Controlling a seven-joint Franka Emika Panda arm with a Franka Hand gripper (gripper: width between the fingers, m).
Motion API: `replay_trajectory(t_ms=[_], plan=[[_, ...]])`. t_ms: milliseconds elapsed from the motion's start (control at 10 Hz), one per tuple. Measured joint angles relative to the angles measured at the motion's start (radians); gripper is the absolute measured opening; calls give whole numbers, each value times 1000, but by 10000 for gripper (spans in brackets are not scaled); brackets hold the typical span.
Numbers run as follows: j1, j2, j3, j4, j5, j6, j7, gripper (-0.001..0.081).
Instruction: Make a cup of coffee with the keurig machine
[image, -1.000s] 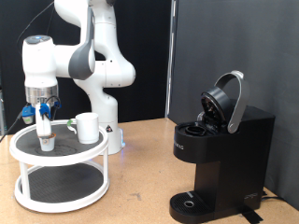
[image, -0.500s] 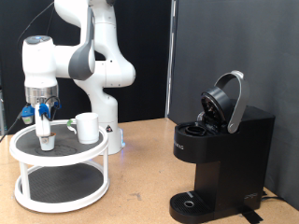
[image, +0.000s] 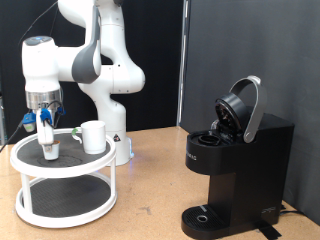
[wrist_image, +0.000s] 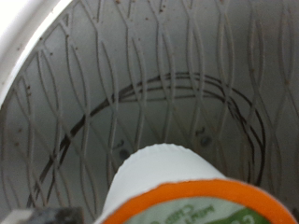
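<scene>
White two-tier rack (image: 62, 165) stood at the bench's (image: 150, 190) left. My end effector (image: 47, 140) hung over its top shelf, grasping a coffee pod (image: 49, 150) (wrist_image: 177, 191) upright just above or on the mesh; contact unclear. Cup (image: 94, 136) sat on the same shelf, just right of the pod. Keurig machine (image: 240, 165) stood far right, lid (image: 240, 108) tipped open, well apart.
</scene>
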Motion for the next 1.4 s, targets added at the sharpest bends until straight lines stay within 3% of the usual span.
replay_trajectory(t_ms=[500,900,1200,1400], plan=[[0,-65,1,62,31,-134,-34,455],[3,-77,1,64,51,-147,-34,455],[49,-81,2,106,194,-158,-35,455],[102,-80,9,158,269,-226,-36,455]])
